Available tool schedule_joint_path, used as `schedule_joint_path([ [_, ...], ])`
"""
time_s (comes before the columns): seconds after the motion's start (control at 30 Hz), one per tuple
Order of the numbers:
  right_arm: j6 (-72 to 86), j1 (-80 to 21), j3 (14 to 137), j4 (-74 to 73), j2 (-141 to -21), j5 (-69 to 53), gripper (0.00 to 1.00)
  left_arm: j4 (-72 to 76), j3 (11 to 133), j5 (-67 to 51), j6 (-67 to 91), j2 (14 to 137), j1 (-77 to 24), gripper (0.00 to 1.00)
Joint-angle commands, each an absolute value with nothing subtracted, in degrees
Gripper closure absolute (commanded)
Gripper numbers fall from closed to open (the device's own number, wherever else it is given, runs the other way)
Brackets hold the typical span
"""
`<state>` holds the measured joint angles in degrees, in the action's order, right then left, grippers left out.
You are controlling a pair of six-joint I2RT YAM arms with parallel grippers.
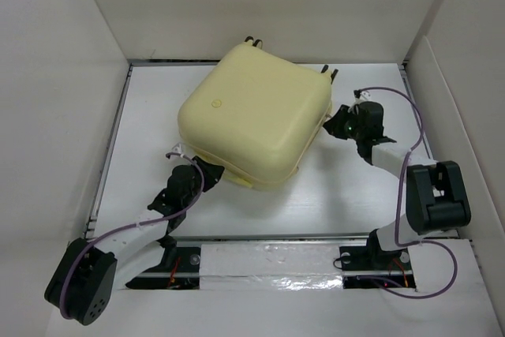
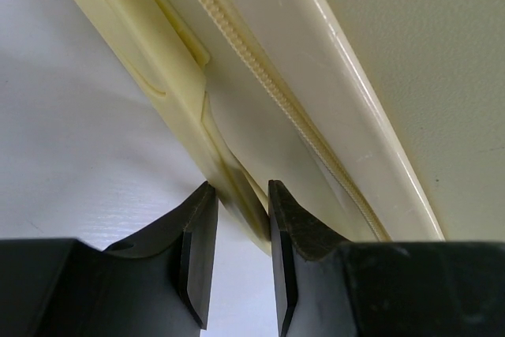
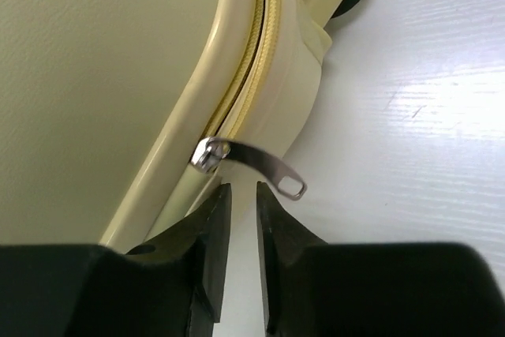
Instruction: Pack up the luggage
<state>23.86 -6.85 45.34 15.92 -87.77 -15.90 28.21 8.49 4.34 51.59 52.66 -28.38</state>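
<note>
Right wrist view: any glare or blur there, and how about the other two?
Right wrist: strong glare on the table, zipper pull sharp. Left wrist: only a faint sheen along the luggage rim. Top external: even light, small glints on the shiny strip by the arm bases.

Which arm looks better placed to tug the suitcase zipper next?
Probably right: the right end effector hangs just short of the silver zipper pull, jaws apart. The left end effector straddles a ridge of the suitcase.

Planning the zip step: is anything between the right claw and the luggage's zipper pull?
Nothing visible. The zipper pull sticks out from the luggage seam just ahead of the right claw, whose tips are open, with nothing between them.
</note>
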Motion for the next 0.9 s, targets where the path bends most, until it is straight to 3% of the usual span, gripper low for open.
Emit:
schedule_joint_path([
  [0.0,26.5,-8.0,40.0,28.1,-81.6,-20.9,0.72,25.7,8.5,-2.1,48.5,49.8,-29.4,1.0],
  [0.03,27.8,-8.0,37.5,29.5,-79.5,-21.4,0.73,23.2,9.0,-1.3,48.4,48.8,-29.4,1.0],
  [0.07,28.5,-8.5,32.7,30.8,-78.2,-21.9,0.82,22.2,9.8,-0.7,48.1,46.1,-29.4,1.0],
  [0.13,29.3,-9.2,28.2,33.1,-75.4,-21.6,0.93,17.8,11.7,2.4,46.7,43.3,-29.4,0.88],
  [0.17,29.5,-9.8,24.1,33.7,-72.1,-21.4,1.0,16.1,13.9,3.0,45.9,41.1,-29.9,0.76],
  [0.27,29.6,-12.5,18.1,37.7,-64.2,-21.3,1.0,10.6,17.3,5.4,43.3,37.9,-29.9,0.68],
  [0.33,27.9,-15.2,14.4,37.4,-60.1,-21.1,1.0,8.8,17.7,6.0,42.3,36.8,-29.9,0.7],
  [0.53,25.3,-25.8,6.7,35.6,-47.7,-18.1,0.99,1.9,18.5,6.8,40.8,36.9,-29.9,0.98],
  [0.6,24.9,-28.2,5.5,36.6,-46.3,-16.4,0.85,1.8,18.2,5.9,40.3,35.7,-29.9,0.99],
  [0.67,23.0,-31.0,5.7,36.4,-46.5,-15.7,0.71,1.6,18.7,4.8,39.5,35.5,-29.9,0.91],
  [0.7,22.7,-31.7,5.8,37.1,-46.8,-16.1,0.68,1.8,19.0,3.4,39.2,35.5,-29.9,0.82],
  [0.77,22.1,-34.1,5.9,37.5,-47.4,-16.3,0.63,3.9,18.9,2.0,39.3,35.7,-29.9,0.68],
  [0.8,22.1,-34.9,5.9,36.8,-47.3,-15.3,0.63,4.6,19.3,1.1,39.4,35.9,-29.9,0.53],
  [0.87,22.1,-37.3,5.6,36.3,-46.6,-14.4,0.62,4.3,20.5,0.4,38.8,36.7,-29.9,0.42],
])
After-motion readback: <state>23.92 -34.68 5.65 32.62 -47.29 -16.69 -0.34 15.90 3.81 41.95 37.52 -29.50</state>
